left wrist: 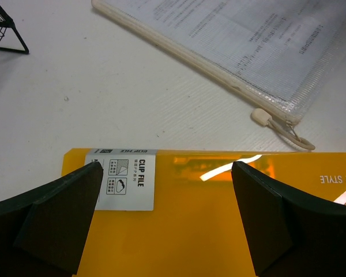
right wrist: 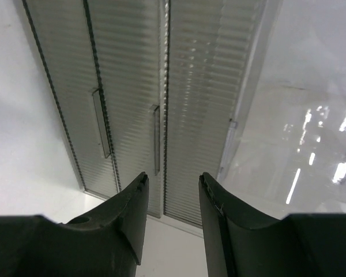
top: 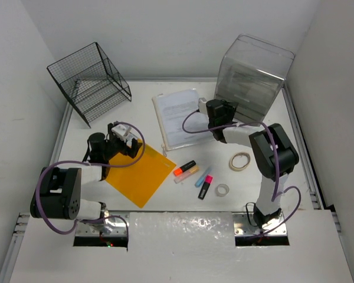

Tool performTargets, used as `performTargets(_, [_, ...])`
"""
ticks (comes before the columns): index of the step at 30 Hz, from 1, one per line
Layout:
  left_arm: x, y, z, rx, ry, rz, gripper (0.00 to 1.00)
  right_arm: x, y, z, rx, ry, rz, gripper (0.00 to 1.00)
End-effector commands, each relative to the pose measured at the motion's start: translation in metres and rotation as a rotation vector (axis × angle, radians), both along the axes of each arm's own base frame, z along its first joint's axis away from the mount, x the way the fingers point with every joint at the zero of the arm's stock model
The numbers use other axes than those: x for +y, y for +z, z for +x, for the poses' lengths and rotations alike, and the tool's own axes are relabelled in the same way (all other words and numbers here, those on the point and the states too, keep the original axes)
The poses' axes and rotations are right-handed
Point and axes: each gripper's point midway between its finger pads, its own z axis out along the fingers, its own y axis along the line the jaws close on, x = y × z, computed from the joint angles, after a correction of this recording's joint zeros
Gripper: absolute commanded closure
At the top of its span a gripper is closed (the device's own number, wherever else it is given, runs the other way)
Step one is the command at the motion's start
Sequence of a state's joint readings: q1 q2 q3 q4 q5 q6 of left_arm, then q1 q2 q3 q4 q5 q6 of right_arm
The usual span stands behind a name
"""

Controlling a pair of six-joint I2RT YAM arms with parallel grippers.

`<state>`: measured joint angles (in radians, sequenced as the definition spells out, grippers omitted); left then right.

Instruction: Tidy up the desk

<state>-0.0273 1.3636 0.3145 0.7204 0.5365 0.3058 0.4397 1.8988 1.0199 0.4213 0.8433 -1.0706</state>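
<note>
The desk (top: 138, 103) filled the middle of the top view as a white slab with thin metal rails, both arms mounted at its near edge and every item resting on it. The left gripper (top: 131, 141) hung low over the left half of the desk, its fingers spread wide with nothing between them; in the left wrist view they straddled the far edge of an orange clip file (left wrist: 207, 231), one fingertip (left wrist: 89, 173) just beside the file's white label (left wrist: 127, 179). I could not tell whether the tips touched the file. The file lay flat near the near edge, left of centre, turned at an angle to the desk's edges. Beyond it, toward the far edge at the middle, lay a clear zip pouch (top: 177, 118) holding printed sheets, its zipper pull pointing toward the file. A black wire rack (top: 91, 82) stood at the far left corner, and a clear plastic drawer box (top: 253, 73) stood at the far right corner. The right gripper (top: 215, 112) was reached out near the front of that box, its fingers partly apart and holding nothing; the right wrist view showed ribbed drawer fronts (right wrist: 190, 86) straight ahead. Between the file and the right arm lay four markers (top: 194, 177) in a loose cluster, with a beige tape roll (top: 240, 160) and a smaller clear tape roll (top: 222, 190) near them toward the right edge.
</note>
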Motion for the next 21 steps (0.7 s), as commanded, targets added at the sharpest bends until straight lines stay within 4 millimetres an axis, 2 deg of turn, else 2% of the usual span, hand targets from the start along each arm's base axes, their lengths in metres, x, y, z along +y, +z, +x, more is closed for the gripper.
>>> performTargets(1, [-0.003,0.015,0.010,-0.050,-0.019,-0.003,0.07,0.000,0.002,0.011,0.002,0.010,0.076,0.62])
performTargets(4, [-0.003,0.014,0.011,-0.042,-0.014,-0.004,0.07,0.000,-0.004,0.015,0.024,0.030,0.120,0.62])
performTargets(11, [-0.002,0.013,0.013,-0.038,-0.011,-0.003,0.07,-0.002,-0.014,0.026,0.047,0.031,0.093,0.64])
performTargets(14, [-0.003,0.013,0.013,-0.035,-0.013,-0.004,0.07,-0.005,-0.025,0.030,0.072,0.025,0.089,0.64])
performTargets(21, [-0.003,0.013,0.014,-0.033,-0.011,-0.003,0.07,-0.014,-0.027,0.037,0.083,-0.002,0.022,0.68])
